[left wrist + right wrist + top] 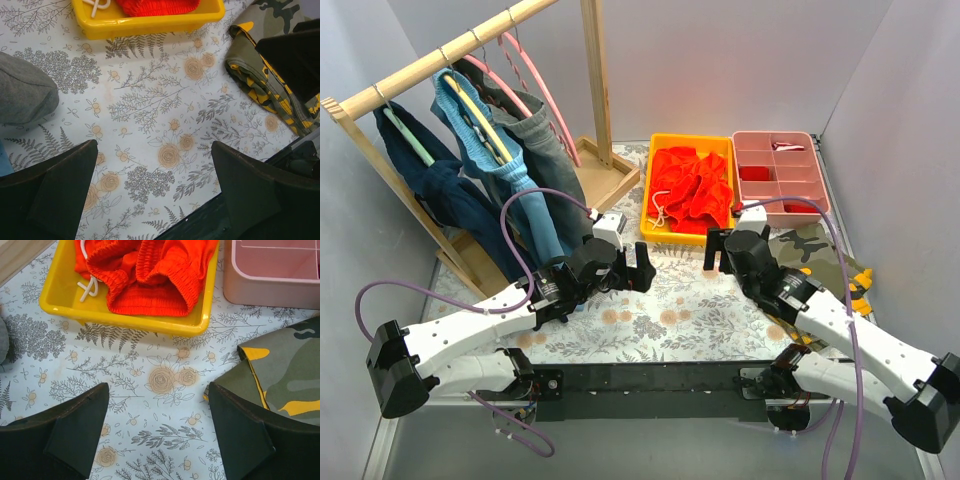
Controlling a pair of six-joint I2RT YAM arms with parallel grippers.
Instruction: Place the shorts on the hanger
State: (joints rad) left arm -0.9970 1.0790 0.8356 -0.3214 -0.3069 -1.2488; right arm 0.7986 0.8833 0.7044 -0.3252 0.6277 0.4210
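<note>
Table [670,320] wore a floral-print cloth. Both arms reached in from the near edge.

Wooden rack [440,60] stood at far left, its rod slanting up toward the right. Denim garments [470,200] in dark blue, pale blue and grey hung from it. One grey leg end [25,90] rested on the cloth, as the left wrist view showed.

Camouflage garment [815,250] lay crumpled on the cloth at right, near the right arm.

Yellow tray [652,190] sat at far centre. Pink divided tray [798,160] stood just beside it on the right.

The shorts [695,185], orange-red, lay bunched inside the yellow tray. The ribbed waistband faced the near wall.

The hanger [552,105], thin and pink, hung bare at the upper right end of the rod. It was well apart from the shorts.

Left gripper [155,150] hovered over bare cloth near the yellow tray's left corner. Jaws were wide apart and held nothing.

Right gripper [157,390] hovered just short of the yellow tray's near wall. Jaws were spread and empty.

White drawstring [89,287] lay looped in the tray's left part, beside the waistband.
</note>
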